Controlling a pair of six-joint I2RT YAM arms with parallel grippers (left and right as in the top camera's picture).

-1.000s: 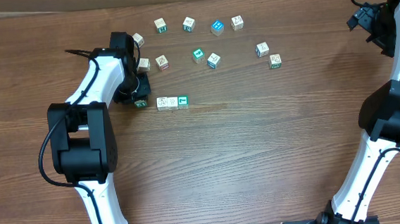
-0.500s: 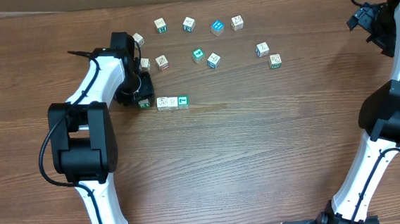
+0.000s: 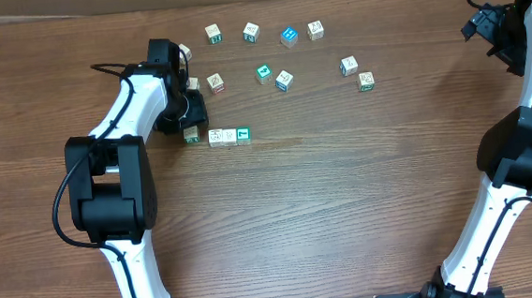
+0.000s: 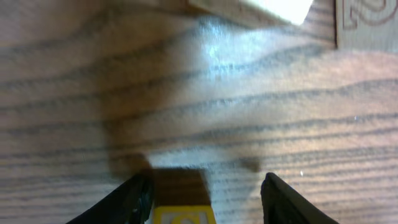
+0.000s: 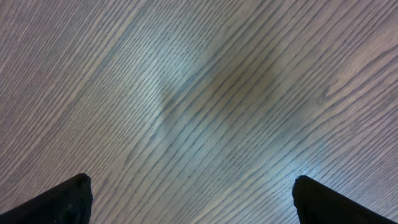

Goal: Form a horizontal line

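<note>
The horizontal line (image 3: 229, 136) lies on the table as two pale cubes and a teal-faced cube at its right end. Just left of it, with a narrow gap, sits a fourth cube (image 3: 191, 135), partly under my left gripper (image 3: 189, 128). In the left wrist view this cube (image 4: 183, 200) shows a yellow-framed face between the jaws of the left gripper (image 4: 205, 190). It rests against the left finger (image 4: 134, 200), apart from the right one, so the jaws are open. My right gripper (image 5: 193, 193) hangs wide open over bare wood at the far right (image 3: 483, 26).
Loose cubes are scattered behind the row: pale ones (image 3: 193, 84) (image 3: 215, 81) close to the left arm, a teal one (image 3: 263, 72), a blue one (image 3: 288, 36), and others toward the right (image 3: 365, 81). Pale cube faces (image 4: 367, 22) fill the left wrist view's top edge.
The left jaws have opened off the cube at the row's left end, and more of that cube now shows below the gripper. The right arm has not moved.
</note>
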